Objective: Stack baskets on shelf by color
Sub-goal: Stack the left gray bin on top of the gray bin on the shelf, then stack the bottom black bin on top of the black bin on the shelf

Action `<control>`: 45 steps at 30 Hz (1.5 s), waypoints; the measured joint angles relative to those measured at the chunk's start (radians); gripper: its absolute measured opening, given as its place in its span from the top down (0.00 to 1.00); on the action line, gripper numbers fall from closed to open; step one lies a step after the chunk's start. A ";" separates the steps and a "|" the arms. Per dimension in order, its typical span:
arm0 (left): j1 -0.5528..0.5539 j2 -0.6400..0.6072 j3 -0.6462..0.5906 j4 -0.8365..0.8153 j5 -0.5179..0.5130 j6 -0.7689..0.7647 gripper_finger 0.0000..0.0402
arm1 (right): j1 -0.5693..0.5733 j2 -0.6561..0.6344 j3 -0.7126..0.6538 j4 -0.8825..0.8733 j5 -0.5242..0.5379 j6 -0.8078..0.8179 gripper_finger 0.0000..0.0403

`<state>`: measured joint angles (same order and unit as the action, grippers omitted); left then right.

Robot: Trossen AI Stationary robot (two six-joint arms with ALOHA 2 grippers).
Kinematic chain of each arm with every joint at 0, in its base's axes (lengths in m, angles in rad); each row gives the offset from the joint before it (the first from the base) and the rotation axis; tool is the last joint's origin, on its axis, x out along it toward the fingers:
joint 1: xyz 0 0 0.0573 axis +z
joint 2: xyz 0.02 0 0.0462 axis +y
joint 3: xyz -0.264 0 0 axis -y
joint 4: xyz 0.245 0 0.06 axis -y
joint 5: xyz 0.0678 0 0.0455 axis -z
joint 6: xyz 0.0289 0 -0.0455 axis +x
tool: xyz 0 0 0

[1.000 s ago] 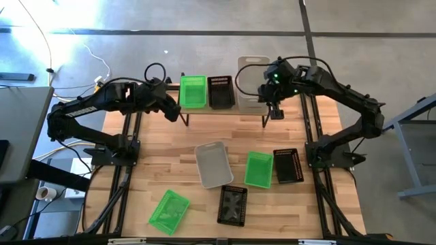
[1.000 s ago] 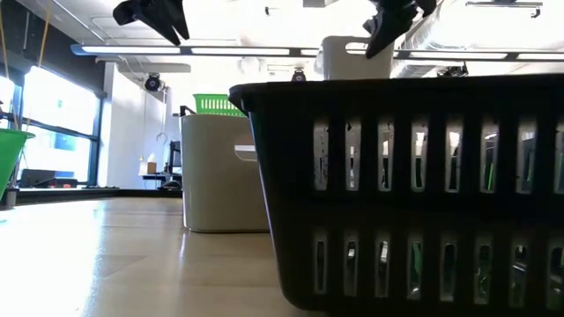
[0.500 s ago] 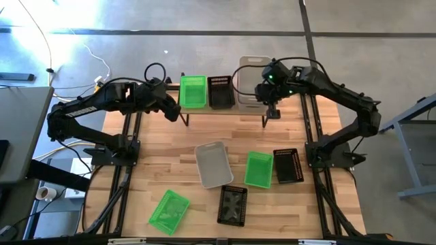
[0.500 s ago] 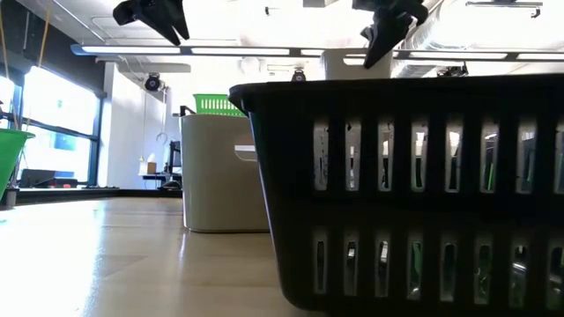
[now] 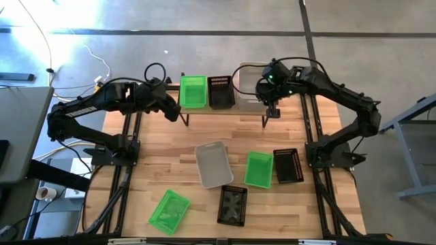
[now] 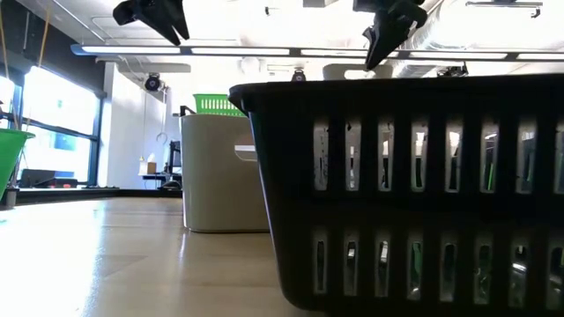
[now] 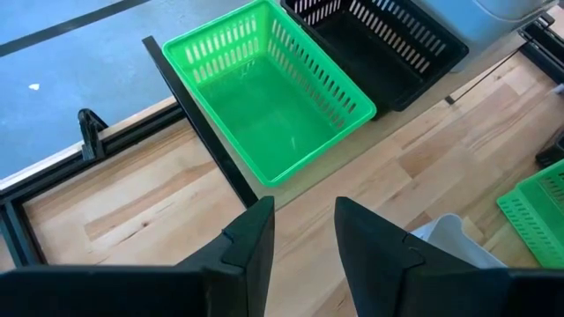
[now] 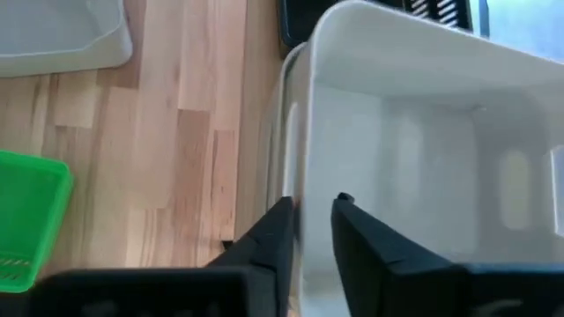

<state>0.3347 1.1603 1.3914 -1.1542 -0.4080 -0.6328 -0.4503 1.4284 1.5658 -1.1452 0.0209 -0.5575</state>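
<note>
Pretty bright overall. Daylight pours in and blows out the floor at the high view's top left. In the low view, the ceiling strip lights glare, and the near black basket is backlit and soft.

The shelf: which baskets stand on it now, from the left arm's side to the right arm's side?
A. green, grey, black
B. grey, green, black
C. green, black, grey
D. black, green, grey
C: on the shelf stand the green basket, the black basket, then the grey basket.
</note>
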 joint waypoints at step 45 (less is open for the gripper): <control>-0.411 0.052 0.000 0.372 0.174 0.113 0.72 | 0.519 -0.082 0.002 -0.055 0.199 1.231 0.72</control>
<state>-0.0758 1.2118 1.3910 -0.7820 -0.2339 -0.5196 0.0691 1.3460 1.5677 -1.2007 0.2200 0.6740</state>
